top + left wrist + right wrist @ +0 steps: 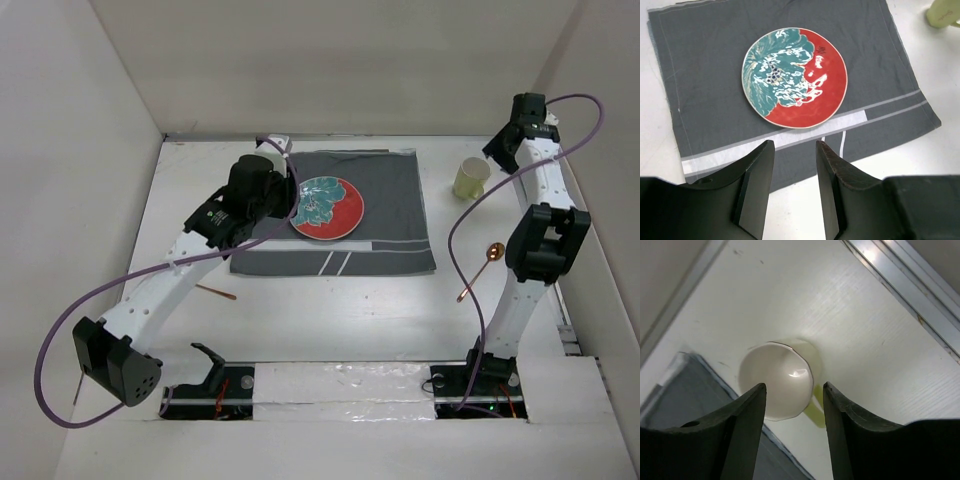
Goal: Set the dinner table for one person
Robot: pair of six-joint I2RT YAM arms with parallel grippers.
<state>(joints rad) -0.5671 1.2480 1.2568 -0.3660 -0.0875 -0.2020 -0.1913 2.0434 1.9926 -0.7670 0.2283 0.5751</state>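
The white dinner table (350, 310) carries a dark grey striped cloth (390, 205) with a red and teal plate (327, 207) on it. In the left wrist view the plate (795, 77) lies on the cloth (705, 65) ahead of my fingers. My left gripper (795, 145) is open and empty, held high over the cloth's near striped edge; from above it shows at the cloth's left side (262, 195). A pale yellow-green cup (471, 178) stands right of the cloth. My right gripper (497, 150) is open above the cup (777, 385), with its jaws (794, 386) apart from it.
A copper spoon (485, 262) lies on the table right of the cloth. A thin wooden stick (215, 291) lies left of the cloth's near corner. White walls close in three sides. A metal rail (910, 275) runs along the table's right edge.
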